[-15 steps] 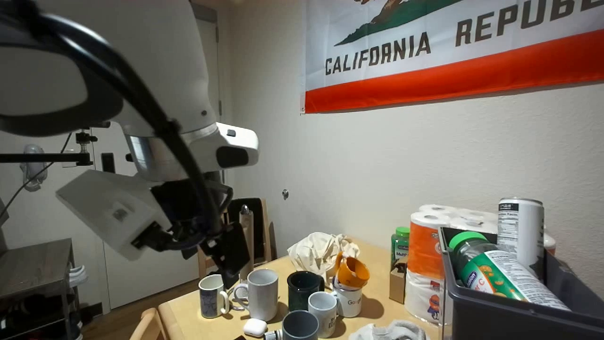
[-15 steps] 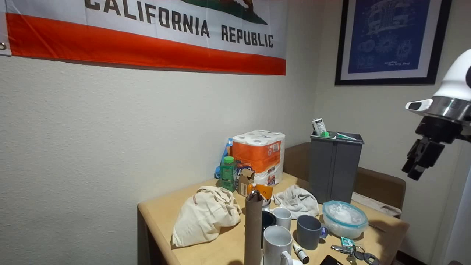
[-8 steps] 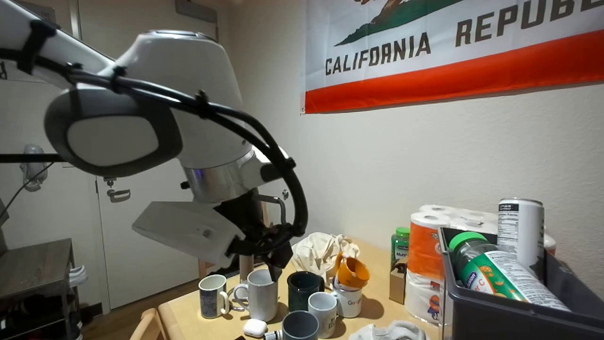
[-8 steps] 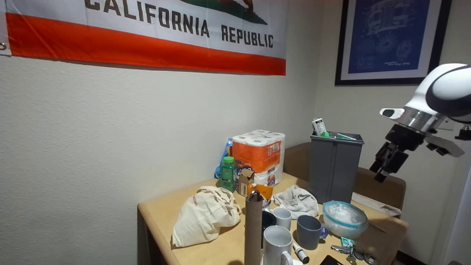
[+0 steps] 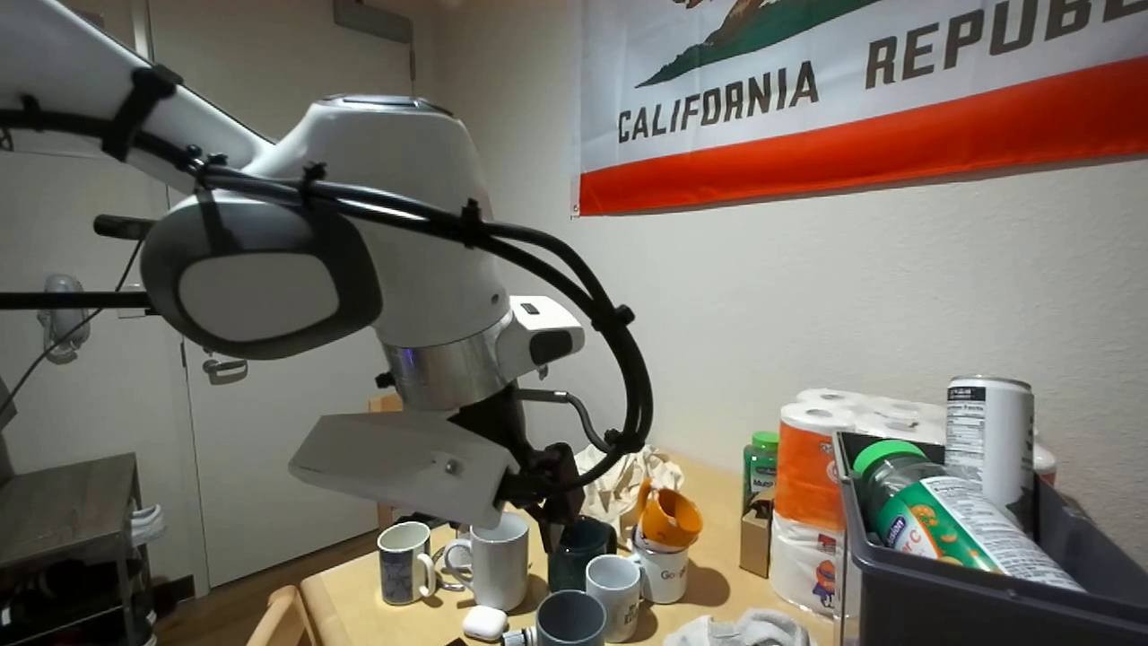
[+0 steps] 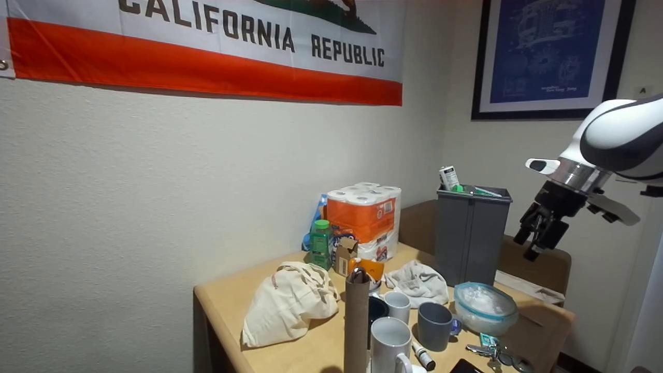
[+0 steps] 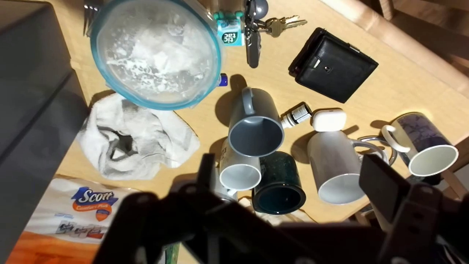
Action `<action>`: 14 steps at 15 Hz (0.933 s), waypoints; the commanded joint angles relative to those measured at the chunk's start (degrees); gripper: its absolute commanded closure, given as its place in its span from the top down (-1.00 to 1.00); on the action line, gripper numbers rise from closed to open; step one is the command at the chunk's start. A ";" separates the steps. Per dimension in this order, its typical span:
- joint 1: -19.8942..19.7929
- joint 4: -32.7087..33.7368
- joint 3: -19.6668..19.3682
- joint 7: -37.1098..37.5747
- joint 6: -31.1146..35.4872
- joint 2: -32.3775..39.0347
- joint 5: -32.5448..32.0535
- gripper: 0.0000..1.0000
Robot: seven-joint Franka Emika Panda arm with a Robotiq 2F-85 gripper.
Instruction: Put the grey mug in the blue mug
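The slate-grey mug (image 7: 256, 106) stands upright on the table, handle toward the lidded bowl; it shows in both exterior views (image 5: 571, 619) (image 6: 435, 326). The dark blue mug (image 7: 279, 168), almost blue-green here, stands upright close by, with a small white mug (image 7: 240, 165) beside both. It also shows in an exterior view (image 5: 574, 558); in an exterior view it is partly hidden behind a cardboard tube (image 6: 379, 306). My gripper (image 7: 293, 172) is open and empty, its fingers wide apart above the mugs; it shows in both exterior views (image 5: 556, 520) (image 6: 524, 248).
A tall white-grey mug (image 7: 335, 165) and a patterned mug (image 7: 421, 134) stand to one side. An orange mug (image 5: 671, 519) sits on a white mug. A lidded bowl (image 7: 157, 55), cloth (image 7: 146, 139), wallet (image 7: 335, 66), cardboard tube (image 6: 357, 326) and tall grey bin (image 6: 469, 238) are around.
The arm has swung over the table, moving right and slightly down in an exterior view, left in an exterior view. The fingers are still wide apart. The mugs have not moved.
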 commanded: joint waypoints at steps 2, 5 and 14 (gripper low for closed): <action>-2.21 0.07 2.79 -1.03 -0.26 0.43 1.58 1.00; -1.88 0.18 2.86 -1.15 0.46 1.37 2.06 1.00; 9.13 7.25 1.72 -20.45 8.75 24.17 24.40 1.00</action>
